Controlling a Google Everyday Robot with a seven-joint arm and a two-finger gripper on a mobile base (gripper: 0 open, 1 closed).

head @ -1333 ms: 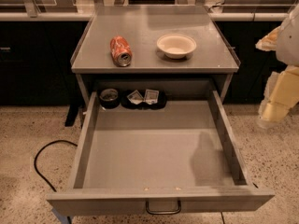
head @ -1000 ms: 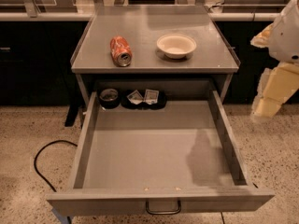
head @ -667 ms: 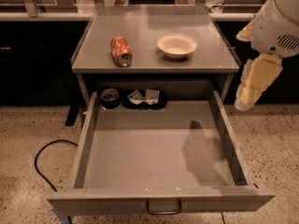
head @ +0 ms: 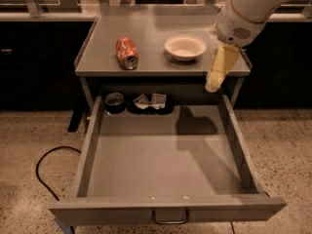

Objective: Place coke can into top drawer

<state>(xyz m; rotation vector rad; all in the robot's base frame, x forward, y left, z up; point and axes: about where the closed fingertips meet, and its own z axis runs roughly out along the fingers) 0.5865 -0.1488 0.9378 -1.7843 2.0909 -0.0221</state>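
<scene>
The coke can [head: 126,53] lies on its side on the grey cabinet's flat top [head: 161,28], left of a white bowl [head: 185,48]. The top drawer [head: 165,155] is pulled wide open below, with a dark wire handle [head: 170,217] on its front. My gripper [head: 219,69] hangs from the white arm [head: 248,9] at the right, over the cabinet's front right edge, right of the bowl and well right of the can. It holds nothing that I can see.
At the drawer's back left sit a small dark round container [head: 115,101] and a dark tray with packets [head: 150,102]. A black cable [head: 44,174] loops on the speckled floor at the left. Dark counters stand behind the cabinet.
The arm and gripper have swung in from the right edge toward the cabinet, leftward and down. The can, bowl and drawer have not moved.
</scene>
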